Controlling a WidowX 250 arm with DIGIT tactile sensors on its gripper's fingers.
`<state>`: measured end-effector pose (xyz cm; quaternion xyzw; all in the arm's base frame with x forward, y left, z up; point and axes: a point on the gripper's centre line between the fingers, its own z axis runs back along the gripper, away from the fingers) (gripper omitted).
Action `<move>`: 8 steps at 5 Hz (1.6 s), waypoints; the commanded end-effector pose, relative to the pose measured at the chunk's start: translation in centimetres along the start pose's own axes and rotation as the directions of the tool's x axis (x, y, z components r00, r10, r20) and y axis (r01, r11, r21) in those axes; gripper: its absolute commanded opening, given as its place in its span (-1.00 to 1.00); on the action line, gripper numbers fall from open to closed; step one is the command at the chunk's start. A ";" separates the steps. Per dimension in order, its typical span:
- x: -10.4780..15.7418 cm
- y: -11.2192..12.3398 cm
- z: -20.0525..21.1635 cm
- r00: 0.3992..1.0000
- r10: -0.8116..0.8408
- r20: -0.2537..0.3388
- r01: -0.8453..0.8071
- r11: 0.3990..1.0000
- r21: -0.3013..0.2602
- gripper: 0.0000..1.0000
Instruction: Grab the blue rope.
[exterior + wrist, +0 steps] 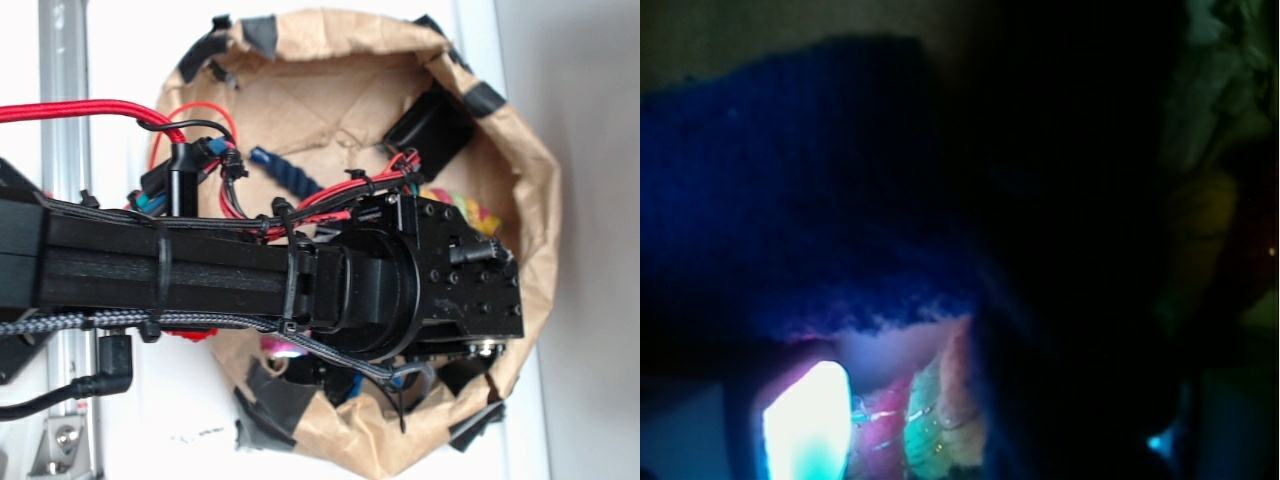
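The arm (250, 275) reaches in from 9 o'clock and hangs over a brown paper bag (520, 150) that stands open on the white desk (120, 50), its rim patched with dark tape. The wrist block covers most of the bag's inside, so the fingers themselves are hidden in the exterior view.

The blue rope (285, 172) shows there only as a short dark navy piece with a brighter blue cap, lying on the bag's floor at about 11 o'clock from the wrist block and running under the red and black cables. The rest of it is hidden under the arm.

In the wrist view the rope (790, 190) fills the upper left as a dark, fuzzy blue mass very close to the lens. Below it, at 6 o'clock, a bit of the striped rope (925, 420) shows in red, green and yellow, and a bright cyan patch (805, 425) glows beside it. The right half is black, likely a finger or shadow; I cannot say which.

Whether the fingers are apart, together or clamped on the rope cannot be told from either view.

As I judge it, the approach is done: the arm is down in the bag, right at the rope. What is left is a confirmed closing on the rope and a lift out.
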<state>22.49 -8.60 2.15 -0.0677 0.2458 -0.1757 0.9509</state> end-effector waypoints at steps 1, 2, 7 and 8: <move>-0.8 1.4 3.6 0.987 0.065 0.148 -0.048 0.992 -0.118 -1.00; -1.0 2.2 5.1 0.976 0.112 0.186 -0.088 0.987 -0.132 -1.00; -9.4 4.4 16.5 0.791 0.333 0.513 -0.344 0.936 -0.078 -1.00; -9.9 4.3 16.4 0.782 0.339 0.523 -0.361 0.931 -0.063 -1.00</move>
